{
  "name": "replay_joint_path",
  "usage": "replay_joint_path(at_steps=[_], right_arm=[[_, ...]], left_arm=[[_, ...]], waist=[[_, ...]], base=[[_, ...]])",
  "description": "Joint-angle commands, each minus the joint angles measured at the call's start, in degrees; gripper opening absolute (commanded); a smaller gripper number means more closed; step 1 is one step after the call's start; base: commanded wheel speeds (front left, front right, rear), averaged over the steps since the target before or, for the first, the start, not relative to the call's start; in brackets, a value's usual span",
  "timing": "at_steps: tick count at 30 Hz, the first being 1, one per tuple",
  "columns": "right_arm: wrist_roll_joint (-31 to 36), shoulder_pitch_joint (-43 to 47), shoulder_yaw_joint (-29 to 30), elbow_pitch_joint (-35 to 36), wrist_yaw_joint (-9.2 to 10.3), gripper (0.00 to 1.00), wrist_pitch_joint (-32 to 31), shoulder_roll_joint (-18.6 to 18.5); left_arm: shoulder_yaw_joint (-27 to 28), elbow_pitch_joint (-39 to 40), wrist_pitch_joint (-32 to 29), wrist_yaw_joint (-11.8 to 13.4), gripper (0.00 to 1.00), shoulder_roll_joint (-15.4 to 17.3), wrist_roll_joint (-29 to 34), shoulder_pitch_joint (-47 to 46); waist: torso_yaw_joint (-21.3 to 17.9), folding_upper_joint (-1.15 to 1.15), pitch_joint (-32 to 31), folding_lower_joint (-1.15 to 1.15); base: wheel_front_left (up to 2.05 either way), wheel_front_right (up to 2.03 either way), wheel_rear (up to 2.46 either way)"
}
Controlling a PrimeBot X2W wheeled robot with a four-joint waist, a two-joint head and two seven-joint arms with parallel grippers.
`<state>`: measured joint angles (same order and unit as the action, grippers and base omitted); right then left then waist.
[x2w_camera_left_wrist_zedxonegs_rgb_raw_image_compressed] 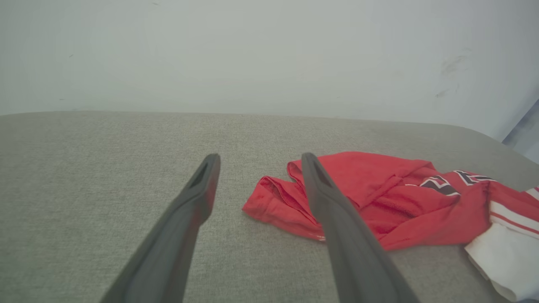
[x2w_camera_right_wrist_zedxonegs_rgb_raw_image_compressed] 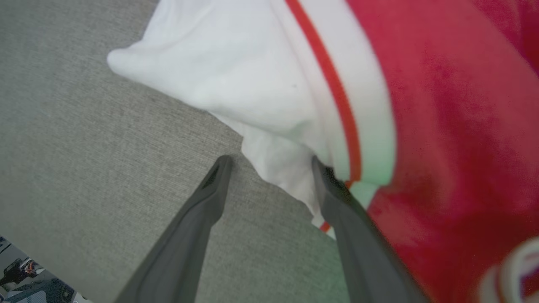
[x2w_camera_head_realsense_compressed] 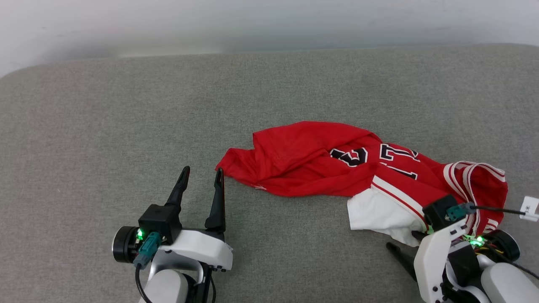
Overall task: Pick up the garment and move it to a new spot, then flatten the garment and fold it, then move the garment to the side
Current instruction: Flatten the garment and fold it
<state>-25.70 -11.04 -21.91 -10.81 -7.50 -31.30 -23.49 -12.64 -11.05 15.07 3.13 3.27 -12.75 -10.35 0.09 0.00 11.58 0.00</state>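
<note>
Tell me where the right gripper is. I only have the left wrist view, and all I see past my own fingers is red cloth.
Observer: The right gripper is at the far end of the garment, down by its white sleeve.
Operator: Has it got hold of anything?
Observer: No. The right wrist view shows it open, with the sleeve's edge lying in the gap between its fingers.
Operator: What lies beyond that sleeve?
Observer: In the head view, red-and-white striped trim curls in a loop at the garment's right end.
</note>
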Motion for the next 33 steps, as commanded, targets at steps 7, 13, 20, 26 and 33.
replay_joint_path(at_steps=[7, 13, 20, 26, 33], right_arm=[[-4.3, -0.8, -4.4, -5.4, 0.0, 0.0, -3.6, 0.2], [-5.5, -3.5, -5.8, -1.8, -0.07, 0.0, 0.5, 1.6], [-7.4, -6.5, -12.2, 5.3, -0.05, 0.0, 4.4, 5.6], [-11.1, -8.1, -19.8, 11.1, -0.04, 0.0, 7.5, 7.6], [-14.9, -3.8, -24.3, 6.8, 0.01, 0.0, 5.6, 5.8]], left_arm=[[0.1, 0.0, 0.2, 0.4, 1.0, -0.1, -0.1, -0.9], [0.4, -0.5, 0.2, 0.2, 1.0, -0.2, -0.5, 0.1], [0.7, -0.8, 0.2, 0.0, 1.0, -0.2, -0.6, 0.7], [0.4, -0.6, 0.1, -0.2, 1.0, -0.2, -0.4, 0.6], [0.3, -0.7, 0.1, 0.0, 1.0, -0.3, -0.6, 0.5]], waist=[[0.5, 0.0, 0.1, 0.0], [0.2, 0.0, -1.9, 0.0], [-0.2, 0.0, -3.7, 0.0], [0.0, 0.0, -3.7, 0.0], [0.7, 0.0, -2.5, 0.0]], base=[[0.0, 0.0, 0.0], [0.0, 0.0, 0.0], [0.0, 0.0, 0.0], [0.0, 0.0, 0.0], [0.0, 0.0, 0.0]])
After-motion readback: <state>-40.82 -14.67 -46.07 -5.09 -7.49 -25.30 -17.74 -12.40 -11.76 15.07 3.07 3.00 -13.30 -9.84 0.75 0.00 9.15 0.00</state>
